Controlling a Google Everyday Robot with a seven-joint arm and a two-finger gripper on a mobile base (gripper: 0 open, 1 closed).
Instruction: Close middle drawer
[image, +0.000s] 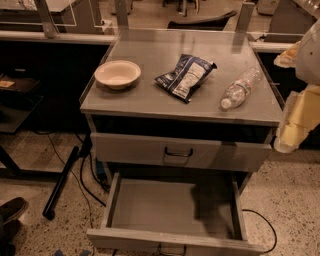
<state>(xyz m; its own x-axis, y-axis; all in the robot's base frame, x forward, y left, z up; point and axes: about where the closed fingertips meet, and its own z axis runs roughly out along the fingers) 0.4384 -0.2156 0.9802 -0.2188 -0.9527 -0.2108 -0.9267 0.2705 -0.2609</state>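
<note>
Middle drawer (155, 205), the grey metal one with the wide shallow tray, is pulled way out toward the near side of the grey metal cabinet. Its front panel sits at the near edge of the scene, with a small dark loop handle (172, 250) at its centre. A dark shadow lies across the right part of the tray floor.

The pale white and yellowish robot arm (309, 52) comes in from the right edge and hangs down just beside the right end of the counter (150, 102). The claw (292, 125) is low on that arm, off to the right of the cabinet and above the level of the counter top. It's well apart from the open drawer and its handle. The claw is wide open.

On the counter:
- **Far left:** a round cream bowl (117, 74) sitting upright.
- **Middle:** a crinkly dark blue and white snack bag (185, 76) lying flat. There's print on it but I can't read any of it.
- **Right:** a clear plastic bottle (241, 87) on its side, white cap pointing toward the near side. Its label isn't readable either.

Black cables (85, 175) trail over the speckled floor to the left.
</note>
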